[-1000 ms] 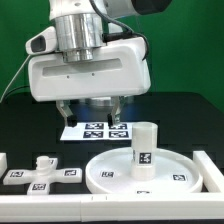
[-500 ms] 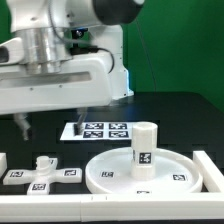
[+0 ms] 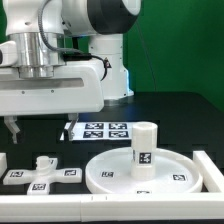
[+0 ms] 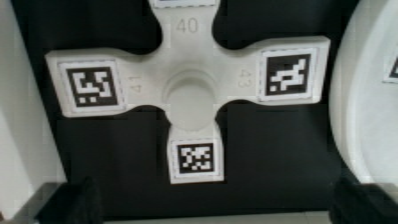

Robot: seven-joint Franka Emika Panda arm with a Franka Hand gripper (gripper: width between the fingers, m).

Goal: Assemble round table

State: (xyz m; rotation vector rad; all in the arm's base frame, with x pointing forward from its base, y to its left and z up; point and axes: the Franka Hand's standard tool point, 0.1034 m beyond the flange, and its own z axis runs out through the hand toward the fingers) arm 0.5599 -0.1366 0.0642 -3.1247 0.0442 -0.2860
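Exterior view's left: the gripper (image 3: 40,128) is held above the cross-shaped foot (image 3: 40,173), jaws spread apart, nothing between them. In the wrist view the foot is seen lying flat, centred between the fingers. Centre, further back: the marker board (image 3: 100,129) is noted. Exterior view's right: the leg (image 3: 144,148) is stood upright on the round disc (image 3: 100,182). Step judged: pickup of the foot. A straight descent and closure across the foot are called for next.

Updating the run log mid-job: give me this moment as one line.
gripper: open, empty, over cross-shaped foot | foot: lying flat, not grasped | leg: upright on round disc
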